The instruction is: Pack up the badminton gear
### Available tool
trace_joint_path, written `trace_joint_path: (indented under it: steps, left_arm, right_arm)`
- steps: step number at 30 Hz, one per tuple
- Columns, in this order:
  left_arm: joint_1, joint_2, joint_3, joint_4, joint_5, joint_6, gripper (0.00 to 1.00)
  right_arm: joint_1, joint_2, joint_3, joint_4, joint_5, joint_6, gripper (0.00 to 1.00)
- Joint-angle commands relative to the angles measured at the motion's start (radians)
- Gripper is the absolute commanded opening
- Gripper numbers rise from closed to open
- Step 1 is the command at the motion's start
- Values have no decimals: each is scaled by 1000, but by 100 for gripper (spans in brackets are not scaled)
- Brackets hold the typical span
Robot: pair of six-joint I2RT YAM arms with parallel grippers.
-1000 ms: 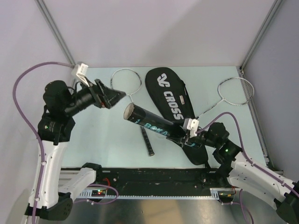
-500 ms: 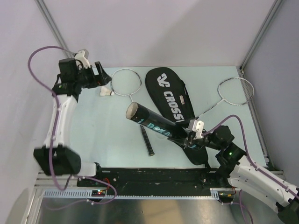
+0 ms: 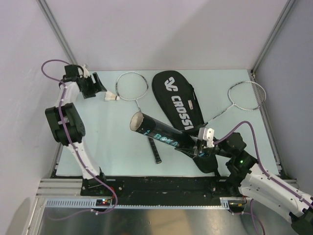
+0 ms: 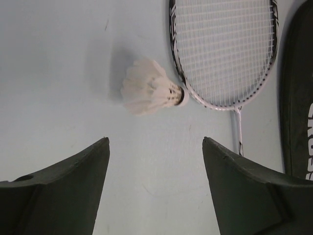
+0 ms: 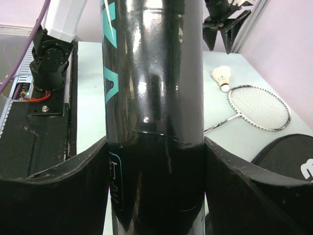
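A white feather shuttlecock (image 4: 149,93) (image 3: 114,98) lies on the table at the far left, its cork touching the rim of a silver racquet (image 3: 132,86) (image 4: 222,54). Just short of it, my left gripper (image 4: 155,139) (image 3: 102,91) is open and empty. The racquet's black handle (image 3: 154,149) lies under the black tube (image 3: 159,133). My right gripper (image 5: 155,144) (image 3: 196,148) is shut on the tube's (image 5: 154,73) closed end and holds it tilted, open mouth toward the left. The black CROSSWAY bag (image 3: 178,105) lies flat in the middle. A second racquet (image 3: 247,95) lies at the far right.
Grey walls with metal corner posts (image 3: 58,34) close in the table's back and sides. A black rail (image 3: 161,188) with the arm bases runs along the near edge. The left arm's purple cable (image 3: 49,68) loops near the far left corner.
My left arm has swung from near the tube's mouth back to the far left corner, uncovering the shuttlecock in front of its jaws. The right gripper has shifted the tube slightly.
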Motion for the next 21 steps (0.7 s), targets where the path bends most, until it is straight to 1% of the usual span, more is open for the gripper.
trace_joint_path:
  steps: [1,7,9,11,15,21]
  left_arm:
    - [11,87,114,23,90,37,80]
    - [13,233,222,25,186,31,76]
    - [14,274,255,25,208,18,74]
    - [15,298,273,26,236,3,69]
    - [15,312,284,29,253,-10,55]
    - [15,291,250,29,277,-9,21]
  right_arm:
    - [9,-1,15,90,-16,4,6]
    - [11,-2,15,90,-14,-4,6]
    - [13,-3,15,85,-16,-7,7]
    - [13,-4,15,81,-16,-12,7]
    - [22,-2,15,79,-17,-14,7]
    - [38,0,15,85,-18,-20,7]
